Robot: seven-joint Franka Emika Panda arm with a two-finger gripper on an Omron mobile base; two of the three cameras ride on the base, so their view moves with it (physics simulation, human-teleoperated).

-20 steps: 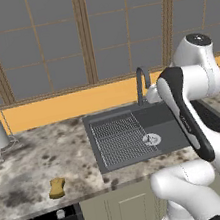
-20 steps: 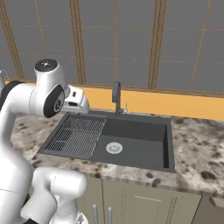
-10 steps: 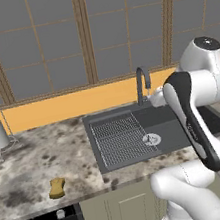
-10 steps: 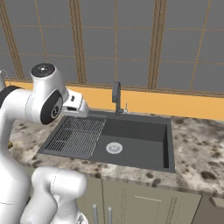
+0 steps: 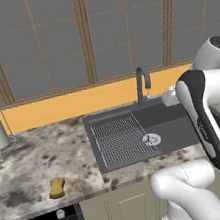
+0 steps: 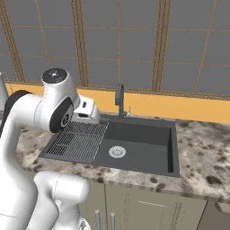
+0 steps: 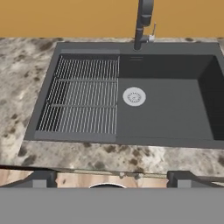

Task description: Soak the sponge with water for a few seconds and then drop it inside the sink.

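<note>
— Sponge (image 5: 56, 188) status? Lower left of the left base view, lying on the counter (image 5: 35, 165), well apart from the sink (image 5: 186, 128).

— So nothing done?

— Nothing: faucet (image 5: 141, 82) looks dry, fingers (image 7: 109, 179) spread wide and empty. Pickup, soaking, drop remain.

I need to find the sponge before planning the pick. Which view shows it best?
The left base view: the sponge lies in plain sight on the counter, well left of the sink. The right base view and hand view look at the sink and nearby counter, so they don't help with it.
</note>
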